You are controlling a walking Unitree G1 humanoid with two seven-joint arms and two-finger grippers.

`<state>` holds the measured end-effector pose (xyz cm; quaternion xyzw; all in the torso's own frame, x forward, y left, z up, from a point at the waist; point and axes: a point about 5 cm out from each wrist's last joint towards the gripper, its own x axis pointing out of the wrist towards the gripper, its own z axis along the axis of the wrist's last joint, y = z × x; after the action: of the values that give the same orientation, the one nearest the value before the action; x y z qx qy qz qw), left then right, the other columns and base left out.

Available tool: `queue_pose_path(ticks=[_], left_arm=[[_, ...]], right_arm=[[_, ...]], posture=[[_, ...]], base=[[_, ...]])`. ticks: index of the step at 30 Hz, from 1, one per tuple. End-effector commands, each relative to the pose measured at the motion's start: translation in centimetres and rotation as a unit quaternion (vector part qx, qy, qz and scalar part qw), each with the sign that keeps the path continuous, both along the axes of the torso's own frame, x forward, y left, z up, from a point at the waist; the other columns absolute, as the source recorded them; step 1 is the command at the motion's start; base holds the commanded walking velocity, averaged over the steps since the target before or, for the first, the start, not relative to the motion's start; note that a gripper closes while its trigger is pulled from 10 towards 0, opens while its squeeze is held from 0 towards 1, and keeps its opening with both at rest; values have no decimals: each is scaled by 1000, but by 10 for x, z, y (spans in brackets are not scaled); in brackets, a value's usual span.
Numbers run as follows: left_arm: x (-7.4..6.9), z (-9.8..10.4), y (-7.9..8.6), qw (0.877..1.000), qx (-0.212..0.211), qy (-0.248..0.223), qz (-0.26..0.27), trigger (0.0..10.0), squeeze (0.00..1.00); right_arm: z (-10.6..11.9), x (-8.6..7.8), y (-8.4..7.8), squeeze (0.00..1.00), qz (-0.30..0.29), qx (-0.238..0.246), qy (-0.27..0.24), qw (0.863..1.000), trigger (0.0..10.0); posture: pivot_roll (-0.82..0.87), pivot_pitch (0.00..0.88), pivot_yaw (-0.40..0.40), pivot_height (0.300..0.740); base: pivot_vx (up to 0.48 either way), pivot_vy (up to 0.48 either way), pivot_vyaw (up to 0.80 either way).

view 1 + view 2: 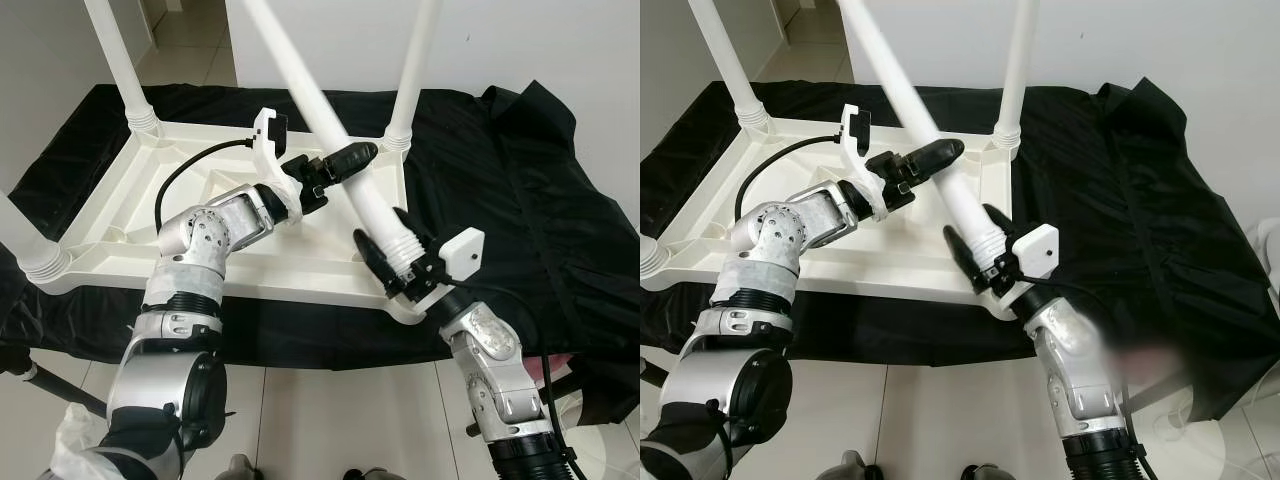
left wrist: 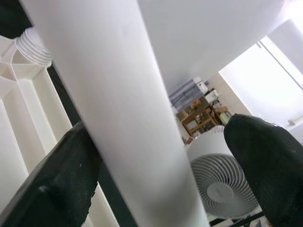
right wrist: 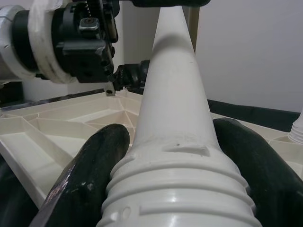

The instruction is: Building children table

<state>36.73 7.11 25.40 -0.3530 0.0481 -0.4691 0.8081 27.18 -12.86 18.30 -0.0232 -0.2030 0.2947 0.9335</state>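
Table leg (image 1: 340, 150): tilted, base at near right corner of upturned tabletop (image 1: 110, 205) | right gripper (image 1: 398, 262): clamps ribbed base | left gripper (image 1: 345, 162): open around mid-shaft

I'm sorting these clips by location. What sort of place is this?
Probably a room in a home: pale floor tiles, a plain white wall, and a fan beside a wooden shelf. The upturned white table lies on a black cloth.
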Motion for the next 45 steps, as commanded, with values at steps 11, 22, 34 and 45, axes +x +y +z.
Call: queue_pose_path(ticks=[11,22,34,45], left_arm=[[21,8,14,997,-27,50,49,10000,0],[32,-3,22,991,9,94,96,0,0],[37,10,28,991,-6,87,106,0,0],[42,29,27,989,29,77,127,10000,0]], right_arm=[[-17,-19,4,0,27,-28,26,999,10000],[-19,-18,2,0,23,-36,29,999,10000],[-21,-12,1,0,17,2,54,998,10000],[-12,-3,-10,1000,-27,90,64,994,10000]], posture=[[-82,48,28,740],[-78,44,33,740],[-69,40,28,740],[-68,53,29,740]], base=[[0,0,0],[0,0,0],[0,0,0],[0,0,0]])
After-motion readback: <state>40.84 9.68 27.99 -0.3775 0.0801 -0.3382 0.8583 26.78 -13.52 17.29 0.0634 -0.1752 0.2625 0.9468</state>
